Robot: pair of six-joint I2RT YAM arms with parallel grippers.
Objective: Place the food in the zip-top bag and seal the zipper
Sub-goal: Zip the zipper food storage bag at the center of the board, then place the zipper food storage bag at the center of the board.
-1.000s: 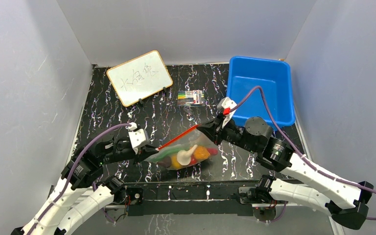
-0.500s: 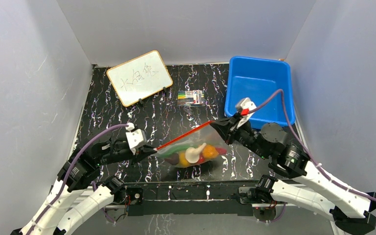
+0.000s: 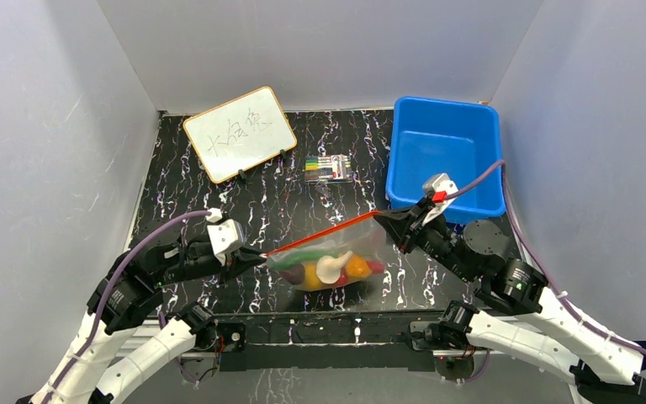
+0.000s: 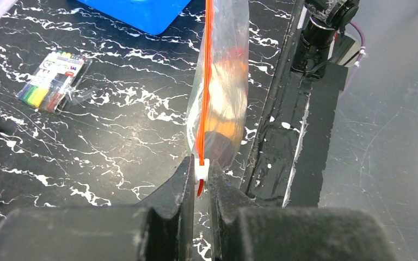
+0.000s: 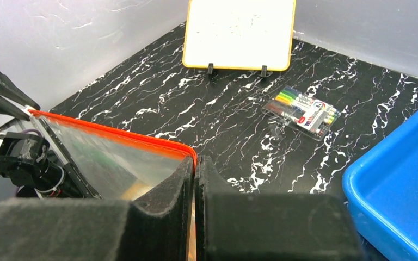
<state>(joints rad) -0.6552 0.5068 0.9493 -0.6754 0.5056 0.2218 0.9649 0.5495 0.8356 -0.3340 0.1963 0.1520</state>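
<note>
The zip-top bag [image 3: 362,246] hangs stretched between my two grippers above the near table. Its belly holds the food [image 3: 332,269]: yellow, orange, red, green and white pieces. The orange-red zipper [image 3: 320,236] runs taut along the top edge. My left gripper [image 3: 261,254] is shut on the white slider at the zipper's left end, with the left gripper [image 4: 201,168] seen pinching it at the bag's left end. My right gripper [image 3: 384,217] is shut on the bag's right corner. The right wrist view shows the right gripper [image 5: 196,160] clamping where the zipper [image 5: 114,133] bends.
A blue tub [image 3: 446,151] stands at the back right, close behind the right gripper. A pack of coloured markers [image 3: 329,168] lies mid-table, and a small whiteboard [image 3: 240,133] leans at the back left. The black front rail [image 3: 320,324] runs just under the bag.
The right gripper has pulled right, toward the tub, with the bag's corner. The left gripper has risen slightly. The zipper now stretches longer and tauter, and the food has shifted right.
</note>
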